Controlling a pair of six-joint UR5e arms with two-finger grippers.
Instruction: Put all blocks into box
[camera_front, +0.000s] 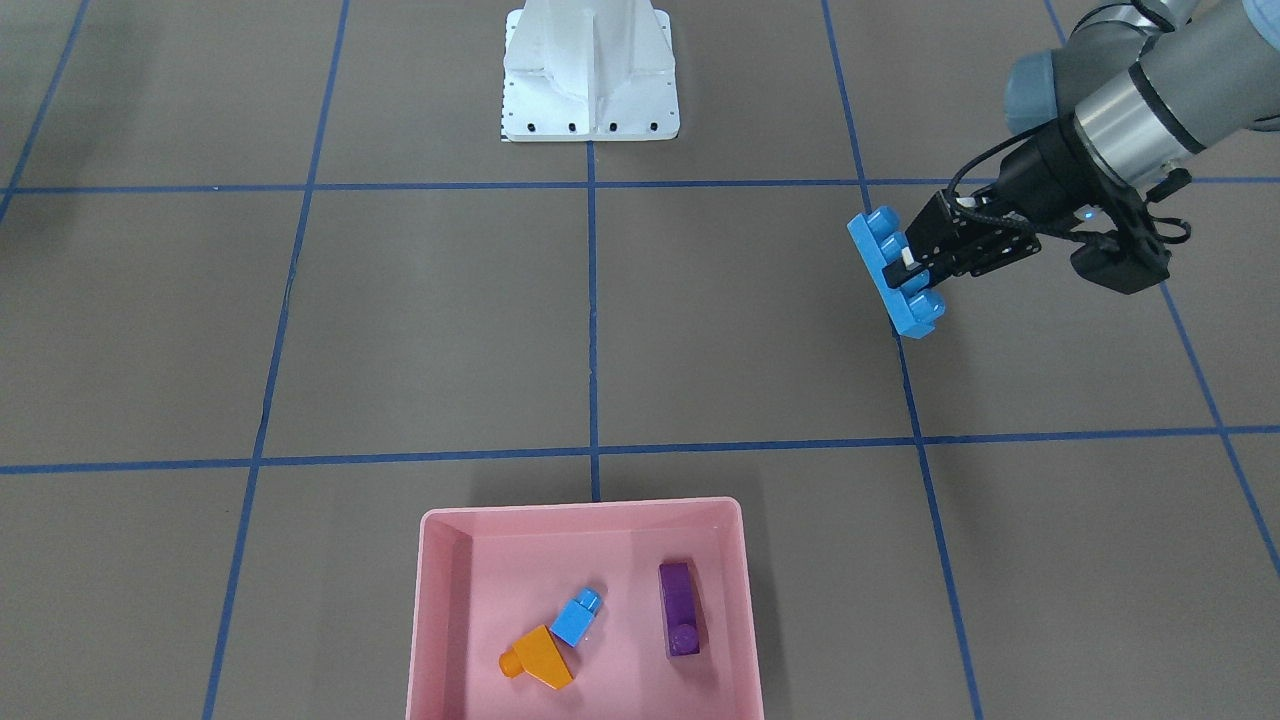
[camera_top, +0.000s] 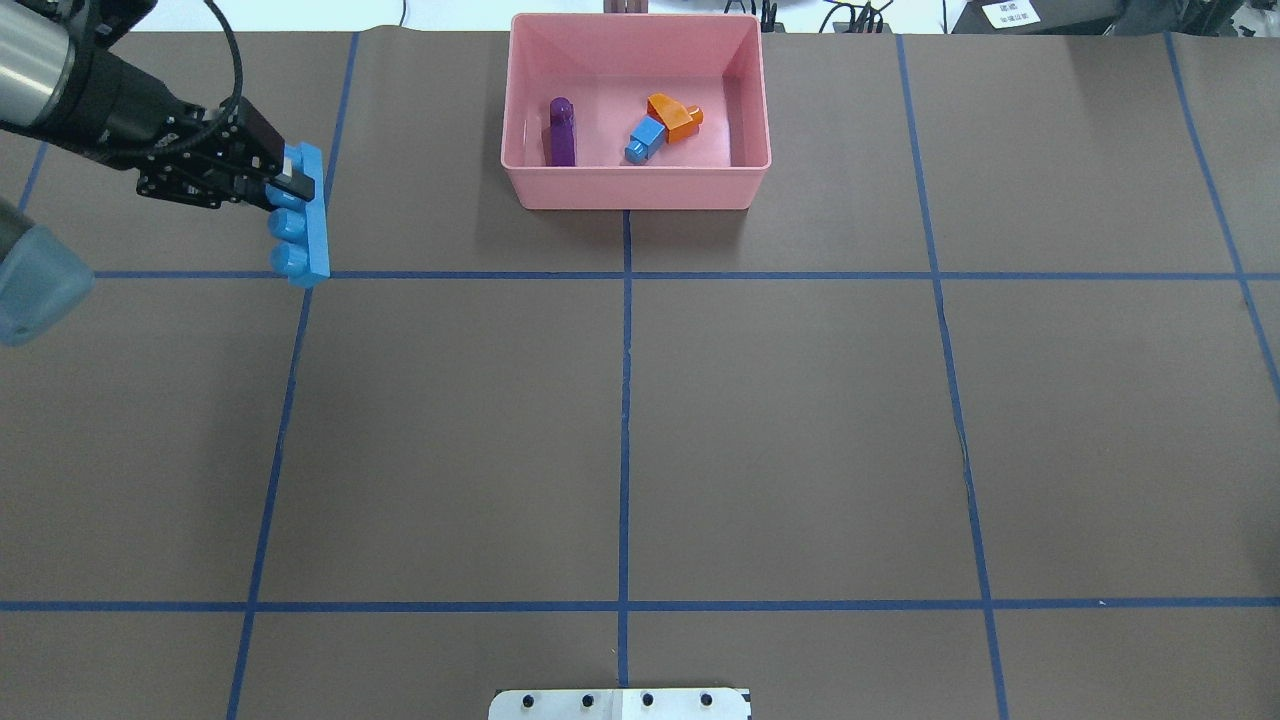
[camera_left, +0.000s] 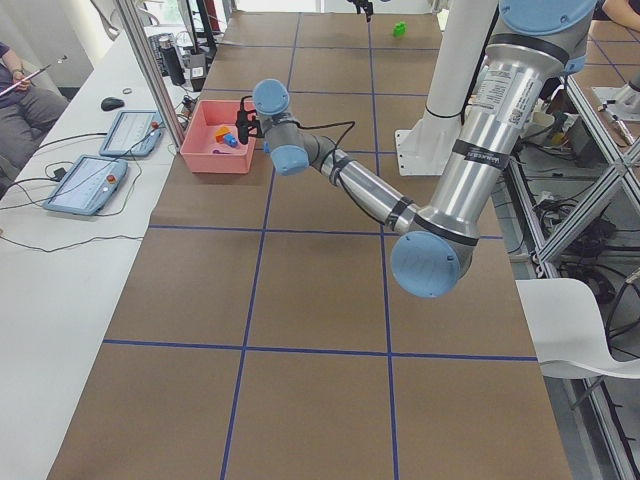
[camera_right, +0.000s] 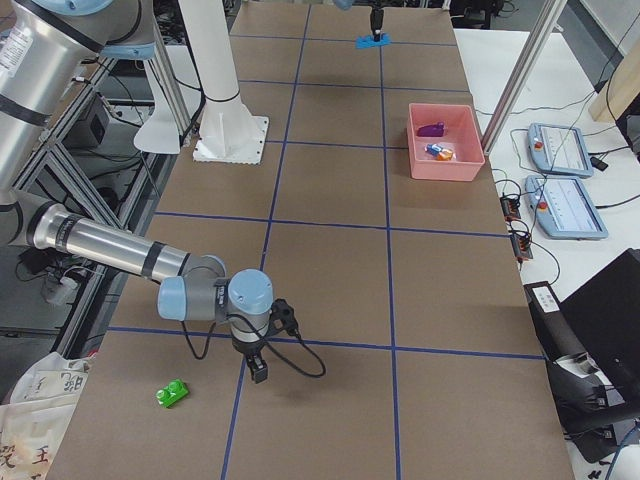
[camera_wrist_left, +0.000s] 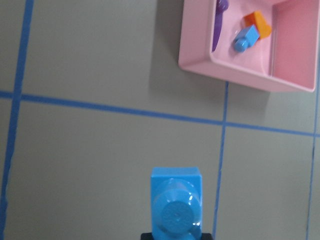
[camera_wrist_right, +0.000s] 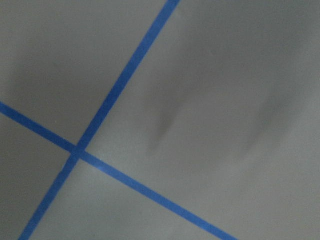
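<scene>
A shallow pink rectangular plastic tray (camera_front: 580, 508) sits on the brown tabletop (camera_front: 430, 320), holding an orange sloped brick (camera_front: 540, 655) touching a small light-blue brick (camera_front: 577, 617), with a purple oblong brick (camera_front: 680, 608) apart from them; a white metal base plate (camera_front: 590, 120) stands opposite; a green two-stud brick (camera_right: 174, 393) lies near the downward-pointing right fingers (camera_right: 259, 373), which are wide open; the outstretched left fingers (camera_front: 922, 268), well apart from the tray, pinch a long blue four-stud brick (camera_front: 915, 310).
</scene>
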